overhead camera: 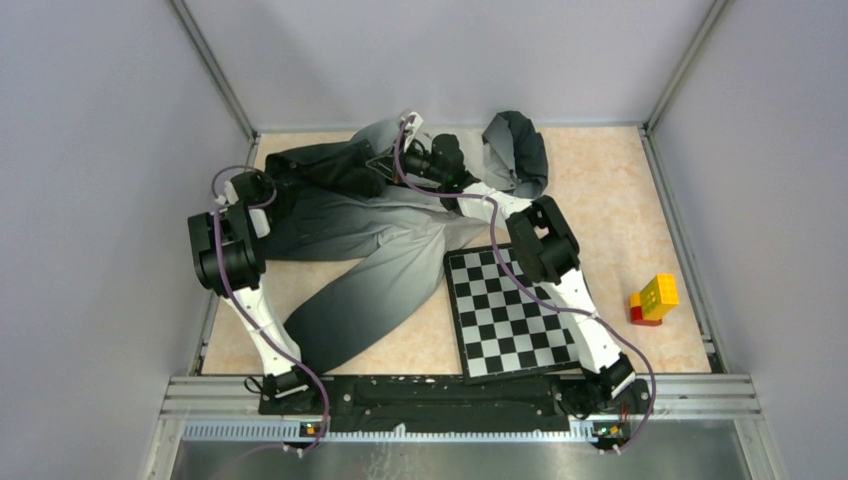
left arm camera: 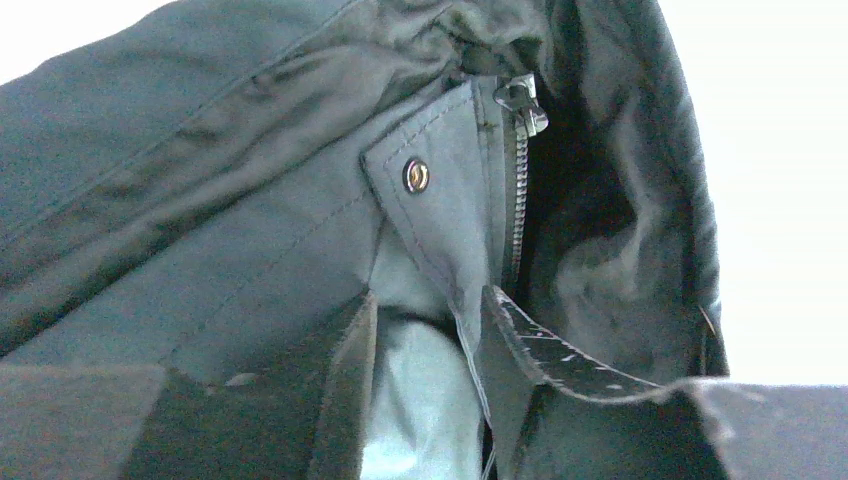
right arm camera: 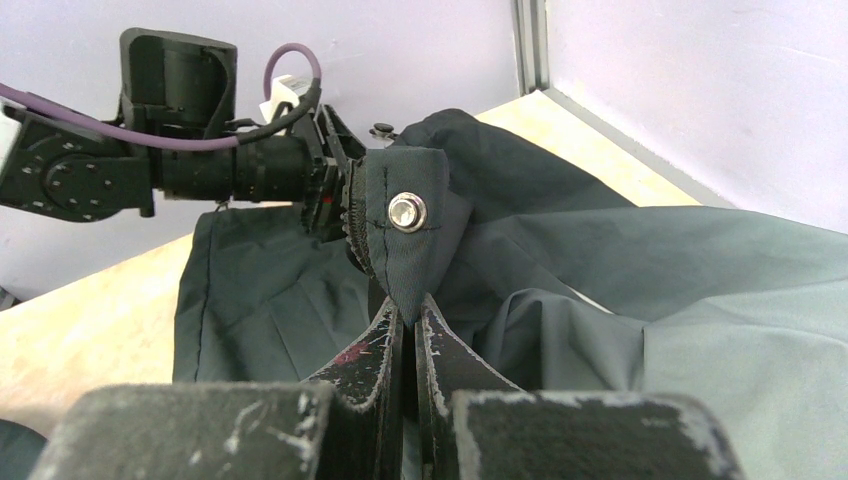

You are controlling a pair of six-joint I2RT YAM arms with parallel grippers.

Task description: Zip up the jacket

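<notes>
The jacket [overhead camera: 380, 250] lies on the left and far-middle part of the table [overhead camera: 620, 200]. Its long axis runs roughly left to right. The hood [overhead camera: 520, 150] is bunched at the far middle, and the dark end of the body points towards the left wall. One sleeve [overhead camera: 350, 310] slants from the middle towards the near-left corner, fading from light grey at the shoulder to charcoal at its end. It passes just beside the far-left corner of the chessboard [overhead camera: 510, 315].

The cloth is smooth, matte woven fabric with soft folds and stitched seams. The zipper [left arm camera: 518, 200] is a dark toothed strip running up the front edge, with its metal slider at the upper end. Beside it is a pointed flap that carries a shiny round snap [left arm camera: 416, 176].

The right claw [right arm camera: 410, 315] is pressed together, pinching the lower tip of that flap and holding it upright off the table.

The left claw [left arm camera: 428, 298] faces it from the other side. Its scuffed black fingers [left arm camera: 350, 380] are spread on either side of the zipper edge, with a fold of light-grey cloth between them. Whether they touch the cloth I cannot tell.

Red and yellow blocks [overhead camera: 652, 298] sit well apart on the right.
</notes>
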